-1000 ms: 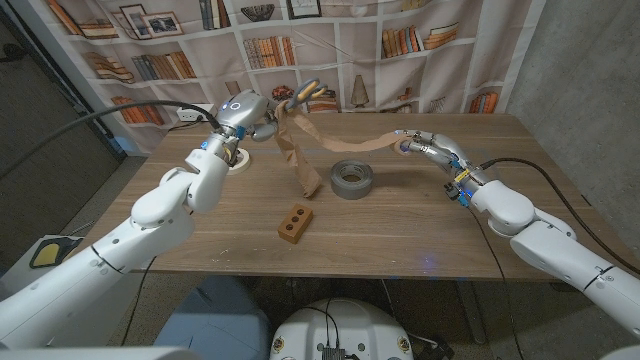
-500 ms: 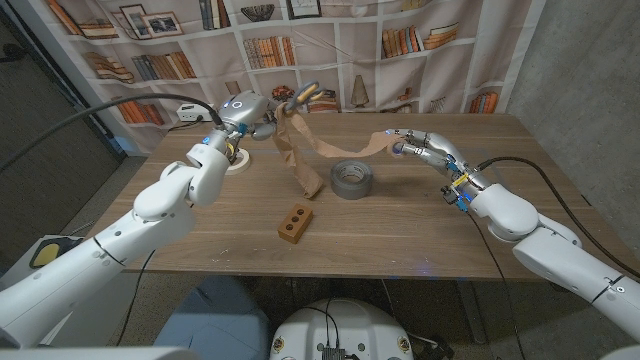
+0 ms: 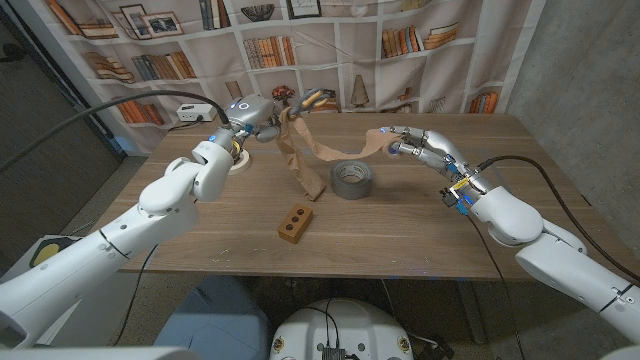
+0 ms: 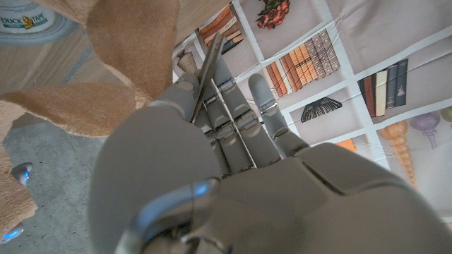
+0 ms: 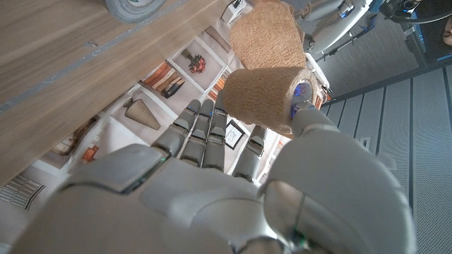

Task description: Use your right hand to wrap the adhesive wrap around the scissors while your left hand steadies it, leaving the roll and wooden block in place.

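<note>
Above the far side of the worktop (image 3: 400,225), the left hand (image 3: 252,113) holds the scissors (image 3: 303,100) up in the air, behind the gray roll (image 3: 351,178). Its fingers are closed around the metal blades, as the left wrist view shows. The scissors lie almost level. Their long line runs across the worktop, with the loop handles pointing toward the right hand (image 3: 420,146) and the blades hidden inside the left hand.

The tan wrap (image 3: 335,152) is already bunched on the scissors. One loose piece hangs down from them toward the worktop, beside the gray roll. Another strip sags from the scissors over the gray roll to the right hand. The right hand pinches the small tan wrap roll between its thumb and fingers, with the other fingers partly spread.

To do this step well, I think the right hand should pull the strip tight first, because it looks slack now. Then it should carry the wrap roll around the scissors in a neat circle, staying high above the gray roll. The left hand should keep the scissors level and not let them twist. The wooden block (image 3: 295,223) sits nearer the robot than the gray roll, and both should be left alone.
</note>
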You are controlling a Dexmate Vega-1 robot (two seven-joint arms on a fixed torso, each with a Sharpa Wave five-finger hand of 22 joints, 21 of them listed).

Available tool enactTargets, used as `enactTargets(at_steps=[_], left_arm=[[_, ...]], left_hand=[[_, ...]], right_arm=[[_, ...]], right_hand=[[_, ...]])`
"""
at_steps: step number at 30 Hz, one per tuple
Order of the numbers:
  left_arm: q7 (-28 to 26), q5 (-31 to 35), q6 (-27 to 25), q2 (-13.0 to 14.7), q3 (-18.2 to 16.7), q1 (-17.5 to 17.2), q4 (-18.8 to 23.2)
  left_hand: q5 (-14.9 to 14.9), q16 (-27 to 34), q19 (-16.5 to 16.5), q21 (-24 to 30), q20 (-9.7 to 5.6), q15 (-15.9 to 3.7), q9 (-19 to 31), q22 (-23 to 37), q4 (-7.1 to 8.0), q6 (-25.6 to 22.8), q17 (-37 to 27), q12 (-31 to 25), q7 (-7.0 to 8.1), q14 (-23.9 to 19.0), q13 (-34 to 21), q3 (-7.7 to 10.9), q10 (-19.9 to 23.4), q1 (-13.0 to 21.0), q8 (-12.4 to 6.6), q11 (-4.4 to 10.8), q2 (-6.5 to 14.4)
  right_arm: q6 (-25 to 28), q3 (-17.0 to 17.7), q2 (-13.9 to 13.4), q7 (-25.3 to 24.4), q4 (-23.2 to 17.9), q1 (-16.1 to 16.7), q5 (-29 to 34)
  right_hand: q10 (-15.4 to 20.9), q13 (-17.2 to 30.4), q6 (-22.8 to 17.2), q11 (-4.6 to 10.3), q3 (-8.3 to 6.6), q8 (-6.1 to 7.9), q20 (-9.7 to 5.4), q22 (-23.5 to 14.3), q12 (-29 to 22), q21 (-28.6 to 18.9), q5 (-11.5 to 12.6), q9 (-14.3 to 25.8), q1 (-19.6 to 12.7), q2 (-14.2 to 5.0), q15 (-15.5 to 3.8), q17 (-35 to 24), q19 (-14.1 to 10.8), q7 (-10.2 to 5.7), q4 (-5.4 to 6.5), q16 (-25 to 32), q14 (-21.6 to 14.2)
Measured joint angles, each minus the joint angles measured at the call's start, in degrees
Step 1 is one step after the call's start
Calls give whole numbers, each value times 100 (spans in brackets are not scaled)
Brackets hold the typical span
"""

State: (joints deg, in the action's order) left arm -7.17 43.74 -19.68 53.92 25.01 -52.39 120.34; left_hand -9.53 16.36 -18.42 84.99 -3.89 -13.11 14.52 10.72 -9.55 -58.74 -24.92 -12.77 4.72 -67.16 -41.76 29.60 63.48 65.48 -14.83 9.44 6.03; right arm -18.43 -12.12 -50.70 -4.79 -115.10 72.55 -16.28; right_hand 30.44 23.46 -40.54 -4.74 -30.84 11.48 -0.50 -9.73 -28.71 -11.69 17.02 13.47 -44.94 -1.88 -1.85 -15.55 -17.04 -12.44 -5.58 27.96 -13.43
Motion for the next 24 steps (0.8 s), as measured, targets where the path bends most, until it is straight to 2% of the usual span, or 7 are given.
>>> enactTargets(at_steps=[7, 9, 20, 24], left_arm=[[57, 25, 38, -26, 192, 174, -88], [231, 119, 184, -56, 265, 242, -131], [405, 254, 350, -255, 641, 600, -358], [596, 381, 575, -332, 766, 729, -464]], left_hand=[[1, -16, 0, 0, 0, 0, -1, -8, 0, 0, -23, 5, 0, 0, -7, 0, -1, 0, 11, -1, 0], [1, -17, 0, 0, 0, 0, -1, -7, 0, 1, -23, 6, 0, 0, -7, 0, -1, 0, 11, -1, 0], [5, -18, 0, 0, 0, 0, -3, -7, 0, 1, -22, 8, 0, 0, -6, 0, -3, 0, 30, -3, 0], [6, -18, 0, 0, 0, 0, -4, -7, 0, 2, -21, 22, 0, 0, -6, 0, -3, 0, 31, -3, 0]], right_arm=[[-87, 41, 9, 17, -59, 43, 116], [-116, 140, 41, 39, -215, 119, 155], [-228, 204, 70, 179, -318, 91, 290], [-267, 278, 97, 245, -419, 25, 343]], right_hand=[[15, 0, 0, -14, 0, 20, 0, 0, 0, 0, 0, -1, 1, -1, 0, 0, 0, 0, 0, 0, 0], [15, 0, 0, -14, 0, 20, 0, 0, 0, 0, 0, -1, 1, -1, 0, 0, 0, 0, 0, 0, 0], [14, 0, 0, -14, 0, 18, 0, 0, 4, 0, 0, -4, 6, -6, 0, 0, 0, 0, 0, 0, -1], [14, 0, 0, -13, 0, 17, 0, 0, 20, 0, 0, -5, 6, -6, 0, 0, 0, 0, 0, 0, -1]])
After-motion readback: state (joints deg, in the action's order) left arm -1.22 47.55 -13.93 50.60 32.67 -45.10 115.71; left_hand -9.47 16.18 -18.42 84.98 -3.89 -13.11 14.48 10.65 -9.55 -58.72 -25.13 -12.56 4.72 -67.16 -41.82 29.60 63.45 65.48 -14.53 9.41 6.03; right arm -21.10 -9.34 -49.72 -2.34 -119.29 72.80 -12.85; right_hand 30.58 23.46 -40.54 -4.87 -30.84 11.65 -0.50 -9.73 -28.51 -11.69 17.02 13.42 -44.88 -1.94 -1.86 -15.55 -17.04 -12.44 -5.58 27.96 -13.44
